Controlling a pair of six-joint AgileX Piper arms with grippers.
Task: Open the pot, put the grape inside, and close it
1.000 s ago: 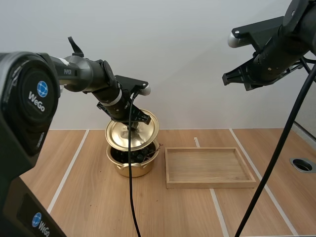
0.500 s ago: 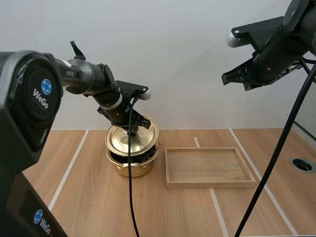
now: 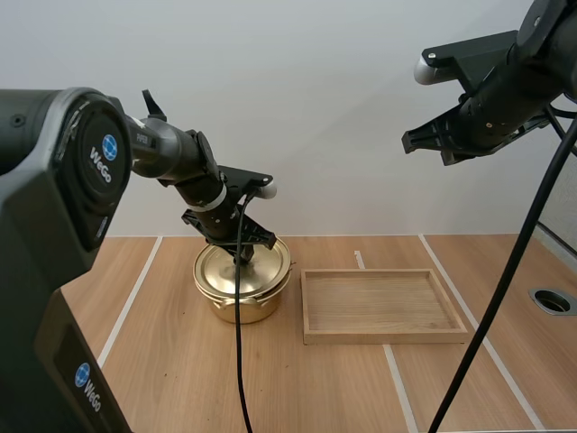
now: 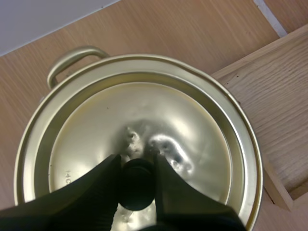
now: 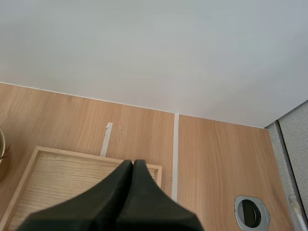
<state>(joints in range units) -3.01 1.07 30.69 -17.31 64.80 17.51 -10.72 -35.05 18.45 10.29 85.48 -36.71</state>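
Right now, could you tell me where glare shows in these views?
Left wrist view: bright glare patches on the lid beside the knob the left gripper pinches. High view: lid gleams mildly. Right wrist view: even light on the tray, no glare.

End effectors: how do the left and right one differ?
The left end effector pinches the knob of the lid; the right end effector is shut on nothing. The left sits low on the pot; the right hangs high, the wooden tray below it. Both are black.
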